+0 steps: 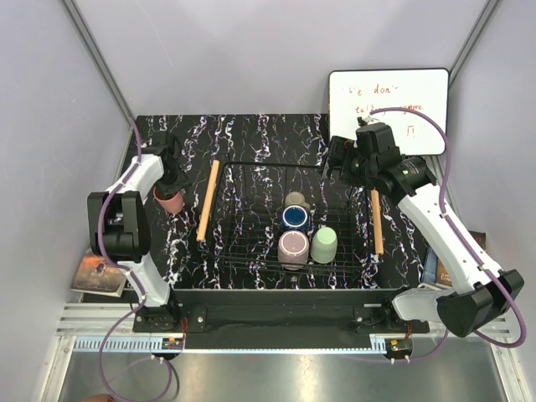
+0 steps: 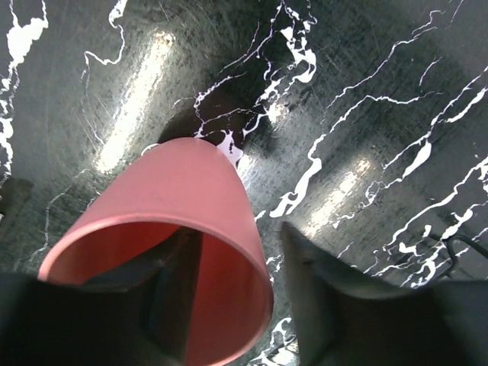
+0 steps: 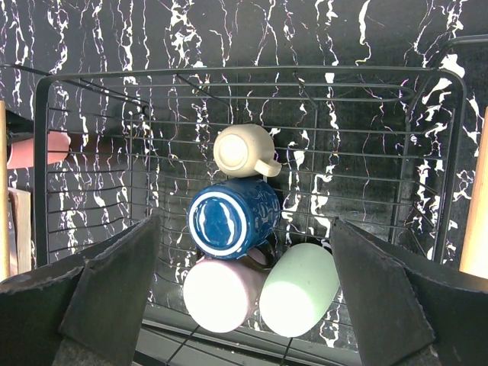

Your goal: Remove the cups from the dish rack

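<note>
Your left gripper (image 2: 236,252) is opening and has let go of the wall of the pink cup (image 2: 168,221). One finger (image 2: 171,297) sits inside the mouth and the other (image 2: 320,305) stands outside, clear of the wall. The mouth faces up toward the wrist and the base points away from the jaws at the black marbled table (image 2: 366,99). Inside the cup you can see nothing but that finger. You cannot tell from the wrist view whether the base touches the table. From above, the jaws and cup are outside the dish rack (image 3: 252,71), with the rack's left wooden bar (image 1: 208,201) between them and the wire grid.

Your right gripper (image 3: 244,236) has its jaws spread wide and grips nothing. It hangs over the rack, and four cups show between and beyond its fingers (image 3: 114,282):

- The beige cup (image 3: 240,150) stands farthest beyond the fingertips.
- The dark blue cup (image 3: 229,215) touches the beige one on the side nearer the jaws.
- The mauve cup (image 3: 221,293) lies closest in, toward the left finger.
- The mint green cup (image 3: 299,288) lies just beside the mauve one, toward the right finger.

All four appear to be bottom up on the grid, so their insides are hidden from you.
</note>
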### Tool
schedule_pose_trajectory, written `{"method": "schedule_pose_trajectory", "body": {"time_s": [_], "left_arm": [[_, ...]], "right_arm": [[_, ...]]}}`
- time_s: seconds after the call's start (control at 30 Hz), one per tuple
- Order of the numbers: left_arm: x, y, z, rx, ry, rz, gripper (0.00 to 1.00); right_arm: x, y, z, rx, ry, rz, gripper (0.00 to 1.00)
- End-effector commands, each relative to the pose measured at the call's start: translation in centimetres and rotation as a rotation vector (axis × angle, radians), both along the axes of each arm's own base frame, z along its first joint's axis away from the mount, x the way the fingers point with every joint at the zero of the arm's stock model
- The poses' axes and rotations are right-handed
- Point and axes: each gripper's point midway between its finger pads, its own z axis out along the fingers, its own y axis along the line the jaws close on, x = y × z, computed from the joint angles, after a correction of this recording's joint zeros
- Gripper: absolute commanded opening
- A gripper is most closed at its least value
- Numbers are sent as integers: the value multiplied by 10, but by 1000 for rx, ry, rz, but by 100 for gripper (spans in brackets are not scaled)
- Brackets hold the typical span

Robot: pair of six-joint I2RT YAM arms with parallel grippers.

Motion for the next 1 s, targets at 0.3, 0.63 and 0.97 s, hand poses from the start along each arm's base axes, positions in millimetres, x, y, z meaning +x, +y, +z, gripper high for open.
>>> {"method": "schedule_pose_trajectory", "body": {"time_s": [0.3, 0.63, 0.97], "left_arm": [[12, 1, 115, 13, -316, 19, 73], [-20, -50, 223, 15, -623, -74, 85], [-83, -123, 221, -1, -675, -279, 90]], "right_arm": [[3, 4, 9, 16, -37, 27, 100], [-15, 15, -39, -136, 66, 111, 100], [-40, 26, -68, -111, 143, 200, 100]]}}
